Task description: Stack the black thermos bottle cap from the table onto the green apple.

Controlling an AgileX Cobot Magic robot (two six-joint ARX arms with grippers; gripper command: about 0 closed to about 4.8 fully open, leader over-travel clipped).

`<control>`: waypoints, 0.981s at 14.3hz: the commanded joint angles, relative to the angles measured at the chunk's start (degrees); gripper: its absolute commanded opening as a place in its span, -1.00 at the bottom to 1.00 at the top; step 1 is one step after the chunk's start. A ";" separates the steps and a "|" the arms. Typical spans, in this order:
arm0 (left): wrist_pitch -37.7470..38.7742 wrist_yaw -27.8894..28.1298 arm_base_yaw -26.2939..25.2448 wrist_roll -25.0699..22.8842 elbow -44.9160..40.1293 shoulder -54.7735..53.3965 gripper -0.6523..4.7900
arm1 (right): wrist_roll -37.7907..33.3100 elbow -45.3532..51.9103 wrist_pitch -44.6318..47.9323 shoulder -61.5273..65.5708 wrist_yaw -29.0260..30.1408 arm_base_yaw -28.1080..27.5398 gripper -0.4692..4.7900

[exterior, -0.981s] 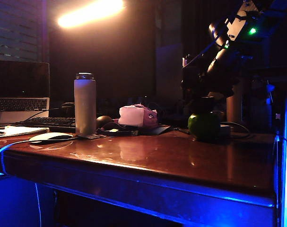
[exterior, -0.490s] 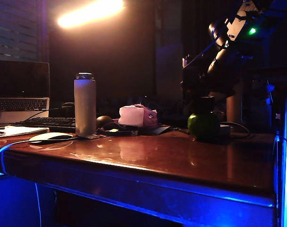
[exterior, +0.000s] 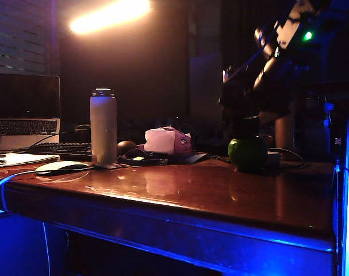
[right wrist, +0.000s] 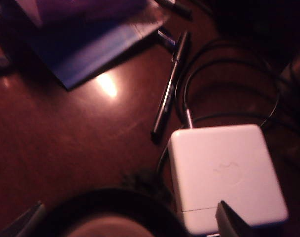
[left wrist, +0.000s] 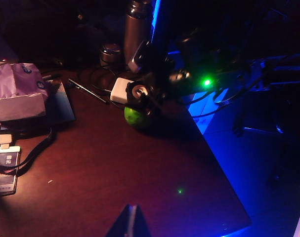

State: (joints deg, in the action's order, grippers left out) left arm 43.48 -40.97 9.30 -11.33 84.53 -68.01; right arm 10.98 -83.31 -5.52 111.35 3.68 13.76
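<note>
The table (exterior: 220,201) is glossy red-brown wood with a blue-lit edge. On it, seen from outside, a grey bottle (exterior: 103,126) stands at about 9 o'clock from the middle, and a pale pink lump (exterior: 167,141) lies between it and the apple (exterior: 247,153), which sits at about 3 o'clock. A white charger (right wrist: 224,173) lies just beside the apple, and a pen (right wrist: 169,94) is near the charger. The cap (exterior: 250,126) stands on top of the apple, touching it.

The right gripper (right wrist: 125,217) hangs over the cap, its dark rim (right wrist: 115,207) between the two fingers (right wrist: 234,219). The jaws are spread wide, and they do not pinch the cap. The left gripper (left wrist: 131,224) hovers over bare table, well apart from the apple at about 12 o'clock; only its tips show, and they are pressed together.
</note>
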 commanded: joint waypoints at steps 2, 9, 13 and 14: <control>-0.50 -0.20 0.00 -0.24 0.26 0.15 -0.77 | 0.00 -0.24 1.90 -3.08 0.37 0.02 1.00; 1.40 0.31 0.02 -2.23 0.28 1.27 -0.77 | -0.09 -0.24 1.22 -18.60 0.31 0.02 -0.84; 2.21 7.21 0.02 -1.66 0.28 8.83 -0.77 | -0.07 -0.24 1.07 -33.14 0.00 0.02 -0.84; 3.80 9.92 0.02 -1.49 0.26 11.41 -0.77 | -0.07 -0.24 1.01 -35.98 -0.11 0.02 -0.84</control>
State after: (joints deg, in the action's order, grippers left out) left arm 46.09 -33.50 9.30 -13.21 84.51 -58.13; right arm 11.09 -83.40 -4.69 76.99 3.97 13.74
